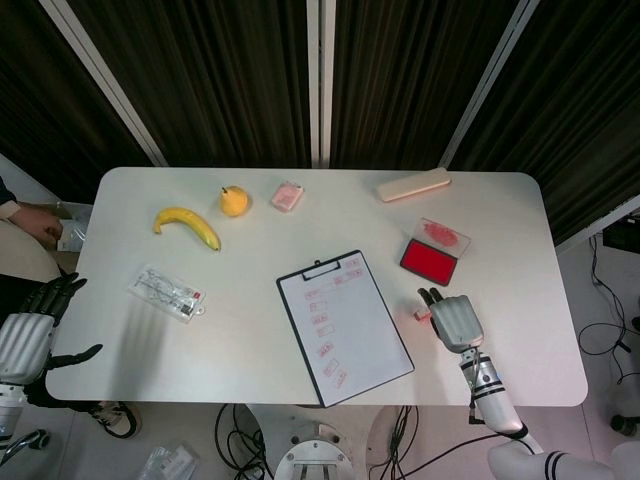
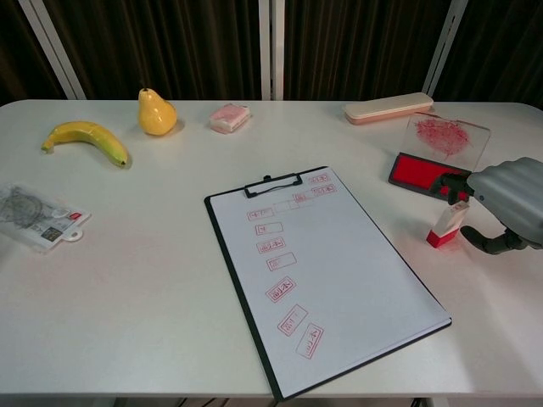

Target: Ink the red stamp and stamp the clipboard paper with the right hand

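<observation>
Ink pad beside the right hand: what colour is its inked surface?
Bright red, in a black case; the ink pad shows best in the chest view.

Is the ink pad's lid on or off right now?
Off: the ink pad shows its bare red surface, and the ink-smeared clear lid lies behind it.
</observation>
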### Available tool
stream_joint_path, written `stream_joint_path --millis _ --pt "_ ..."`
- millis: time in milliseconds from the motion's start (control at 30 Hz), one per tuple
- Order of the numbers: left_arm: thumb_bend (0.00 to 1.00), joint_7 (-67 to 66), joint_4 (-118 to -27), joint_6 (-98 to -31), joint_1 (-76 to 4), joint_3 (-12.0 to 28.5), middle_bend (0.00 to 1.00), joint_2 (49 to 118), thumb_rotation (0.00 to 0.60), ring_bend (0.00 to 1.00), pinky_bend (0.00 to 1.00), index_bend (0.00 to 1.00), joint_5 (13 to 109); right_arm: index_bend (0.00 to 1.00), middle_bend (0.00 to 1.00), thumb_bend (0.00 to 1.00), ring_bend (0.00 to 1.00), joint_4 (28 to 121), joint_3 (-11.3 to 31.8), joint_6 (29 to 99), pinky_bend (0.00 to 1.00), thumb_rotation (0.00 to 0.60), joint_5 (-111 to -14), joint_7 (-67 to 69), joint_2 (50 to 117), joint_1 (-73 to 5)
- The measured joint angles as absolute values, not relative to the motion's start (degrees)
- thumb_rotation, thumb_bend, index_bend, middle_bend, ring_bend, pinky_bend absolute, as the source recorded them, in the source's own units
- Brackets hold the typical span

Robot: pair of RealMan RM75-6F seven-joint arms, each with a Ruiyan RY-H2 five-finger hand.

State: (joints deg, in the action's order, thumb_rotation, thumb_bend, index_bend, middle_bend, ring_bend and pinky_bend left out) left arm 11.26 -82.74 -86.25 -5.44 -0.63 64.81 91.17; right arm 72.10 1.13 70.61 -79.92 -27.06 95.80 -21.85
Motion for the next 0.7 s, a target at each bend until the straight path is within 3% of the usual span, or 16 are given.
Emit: stream_joint_path --millis 233,267,333,367,400,467,533,700 --pt "0.09 11.2 -83.1 -87.0 -5.1 -0.5 0.07 64.3 0.498 0.09 0.19 0.11 91.2 0.18 0.26 0.3 0.72 80.5 1.0 74.3 0.9 0.6 -82.6 -25.9 89.2 -20.6" --pt "0.09 11.1 -83.3 -87.1 -5.1 -0.5 0.07 64.3 0.496 0.09 0.19 0.11 91.2 0.17 0.26 0.28 0.7 82.0 0.8 75.5 0.9 0.6 -83.6 -25.3 87.6 -20.2" --pt "0.09 10.9 -83.5 -87.2 -5.1 -0.5 0.07 64.2 0.496 0.09 0.19 0.11 91.2 0.13 0.23 0.25 0.55 85.1 0.3 78.9 0.84 0.6 -86.2 -23.3 83.6 -19.1" --pt "0.09 10.8 -83.8 -87.2 -5.0 -0.5 0.07 64.2 0.497 0.09 0.19 0.11 91.2 0.07 0.17 0.23 0.32 86.1 0.1 80.7 0.66 0.6 -87.2 -22.3 81.9 -18.5" --pt "0.09 10.7 -84.0 -87.3 -5.0 -0.5 0.07 64.1 0.497 0.09 0.19 0.11 91.3 0.03 0.1 0.21 0.17 87.3 -0.2 83.2 0.46 0.6 -88.4 -20.9 79.7 -17.4" --pt "0.09 10.1 -84.5 -87.4 -5.1 -0.4 0.07 63.9 0.496 0.09 0.19 0.11 91.4 0.0 0.01 0.17 0.0 89.6 -0.5 86.8 0.08 0.6 -89.2 -19.4 76.4 -15.1" --pt "0.09 9.7 -84.9 -87.5 -5.1 -0.3 0.07 63.7 0.495 0.09 0.19 0.11 91.4 0.0 0.0 0.16 0.0 92.7 -0.6 89.4 0.0 0.6 -88.2 -19.3 72.7 -12.6" --pt "0.09 8.7 -85.6 -88.0 -5.0 -0.1 0.07 63.3 0.493 0.09 0.19 0.11 91.5 0.0 0.0 0.16 0.0 95.2 0.5 91.2 0.0 0.6 -83.4 -18.3 69.2 -9.2"
